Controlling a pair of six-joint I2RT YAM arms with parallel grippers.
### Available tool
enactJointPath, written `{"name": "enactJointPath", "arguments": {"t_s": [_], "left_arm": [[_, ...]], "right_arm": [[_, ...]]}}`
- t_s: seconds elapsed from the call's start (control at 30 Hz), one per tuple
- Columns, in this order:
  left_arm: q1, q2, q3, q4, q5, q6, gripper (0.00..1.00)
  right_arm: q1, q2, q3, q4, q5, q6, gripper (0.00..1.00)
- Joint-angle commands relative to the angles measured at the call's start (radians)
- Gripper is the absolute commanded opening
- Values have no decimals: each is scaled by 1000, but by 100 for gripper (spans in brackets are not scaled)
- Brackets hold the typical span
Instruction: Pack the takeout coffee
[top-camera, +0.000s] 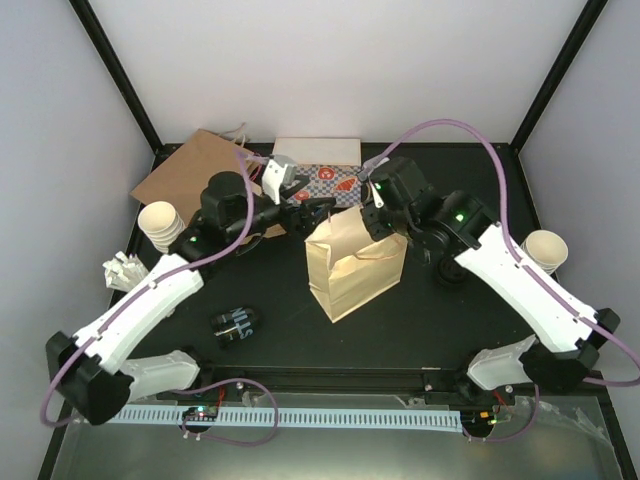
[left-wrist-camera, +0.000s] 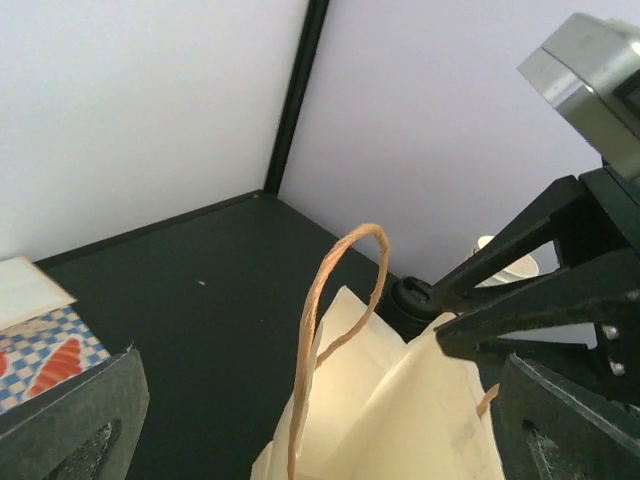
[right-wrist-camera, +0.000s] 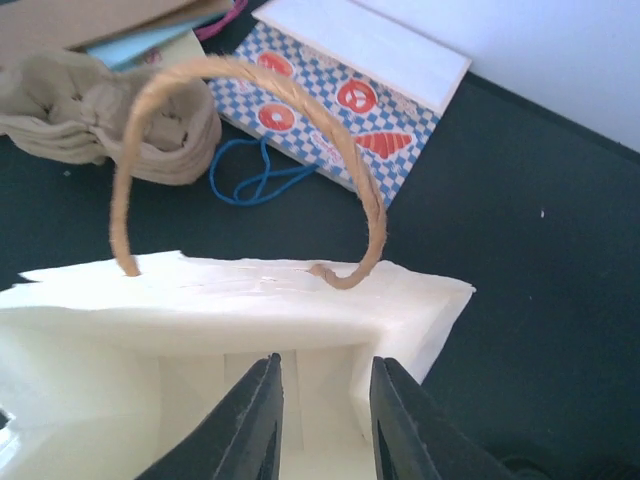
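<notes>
Overhead and wrist views of the packing station. On the black table (top-camera: 420, 330) a cream paper bag (top-camera: 355, 265) stands upright and open, its twine handle (right-wrist-camera: 250, 110) arching over the mouth. The right gripper (right-wrist-camera: 320, 375) sits at the bag's rim; we see its fingers (right-wrist-camera: 255, 420) drawn close together with a gap and no paper between them, over the open mouth. The left gripper (left-wrist-camera: 320, 400) hangs just beside the bag on the opposite side, its fingers (left-wrist-camera: 75, 420) spread wide with nothing held between them. We find the takeout coffee in none of the three views, so we cannot tell where it is; the part of the bag's interior that the right wrist view shows holds only bare paper. Behind the bag lie a blue-and-white checked pack (right-wrist-camera: 330, 110) with red prints, a loop of blue cord (right-wrist-camera: 255, 175) and a brown cardboard cup carrier (right-wrist-camera: 90, 120). A flat brown bag (top-camera: 190, 170) lies at the far left. Stacks of lidless cream cups stand at the left edge (top-camera: 160, 222) and the right edge (top-camera: 545, 250). A small dark item with pale lettering (top-camera: 235, 322) lies near the left arm.
</notes>
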Motion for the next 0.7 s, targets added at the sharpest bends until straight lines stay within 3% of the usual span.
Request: {"name": "enactJointPath", "arguments": {"t_s": [0.0,0.27,0.43,0.67], "left_arm": [[6,-106,70,-286,-154,27,99],[6,-305,-10,-675,-508,-136,99],[21,-365,-122,-747,-532,-264,99],[51,-305,-167,-823,-529,-425,99]], "right_arm": [[-3,-81,-28,78,-43,-20,27],[-3,-152,-47,122,-105,-19,30],[-2,-245,-85,181,-166,-22,32],[-3,-415,-268,298,-274,-6,39]]}}
